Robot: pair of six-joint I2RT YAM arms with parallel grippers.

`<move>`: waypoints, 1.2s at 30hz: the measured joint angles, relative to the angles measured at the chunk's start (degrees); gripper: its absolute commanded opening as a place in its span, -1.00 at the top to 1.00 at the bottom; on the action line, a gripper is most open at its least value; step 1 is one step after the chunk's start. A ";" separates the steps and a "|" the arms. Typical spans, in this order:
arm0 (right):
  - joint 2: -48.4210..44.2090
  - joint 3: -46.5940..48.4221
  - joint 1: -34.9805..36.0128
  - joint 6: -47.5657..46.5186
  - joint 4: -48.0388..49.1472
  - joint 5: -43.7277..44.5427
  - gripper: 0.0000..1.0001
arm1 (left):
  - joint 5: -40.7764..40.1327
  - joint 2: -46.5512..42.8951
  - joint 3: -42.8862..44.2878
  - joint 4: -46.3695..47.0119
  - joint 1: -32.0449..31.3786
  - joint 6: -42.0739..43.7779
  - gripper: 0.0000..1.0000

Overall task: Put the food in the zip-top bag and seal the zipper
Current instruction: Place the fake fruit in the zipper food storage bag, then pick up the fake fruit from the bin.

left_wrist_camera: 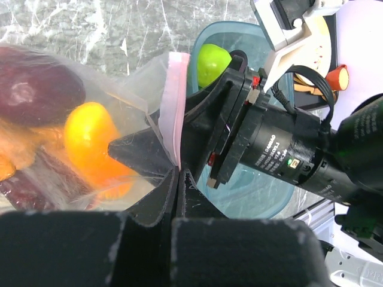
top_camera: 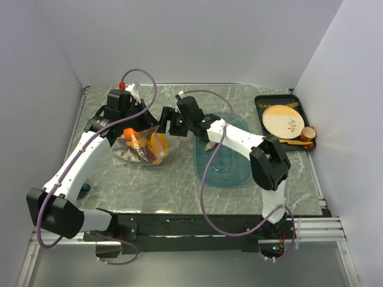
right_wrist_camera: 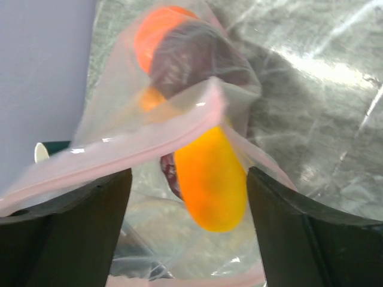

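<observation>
Marble tabletop (top_camera: 179, 185): I'm clamping left gripper (left_wrist_camera: 179, 177) on zip-top bag (top_camera: 140, 152), right gripper (right_wrist_camera: 188, 188) gaping; orange (left_wrist_camera: 90, 137) bagged, lime (left_wrist_camera: 212, 63) sitting in teal tray (top_camera: 230, 170), zipper (right_wrist_camera: 137, 143) unsealed.

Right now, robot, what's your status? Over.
Left gripper shut on bag. Right gripper open around zipper, unsealed. Lime waiting in tray. Over.

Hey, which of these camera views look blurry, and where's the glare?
Right wrist: zipper smeared by blur, bright glare on the marble table. Left wrist: its own fingers out of focus up close, lime sharp. Top external: sharp, evenly lit.
</observation>
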 measured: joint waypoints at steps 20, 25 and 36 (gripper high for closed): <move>-19.39 -21.42 -13.99 1.64 3.13 9.64 -0.74 | 0.04 2.32 0.04 0.04 0.00 0.22 0.99; -14.86 -20.70 -16.65 1.97 -2.01 12.94 -0.70 | 0.04 2.32 0.07 0.07 0.00 0.22 0.99; -10.62 -19.54 -17.94 0.35 -5.51 14.34 -0.71 | 0.02 2.34 0.20 0.04 0.00 0.26 0.99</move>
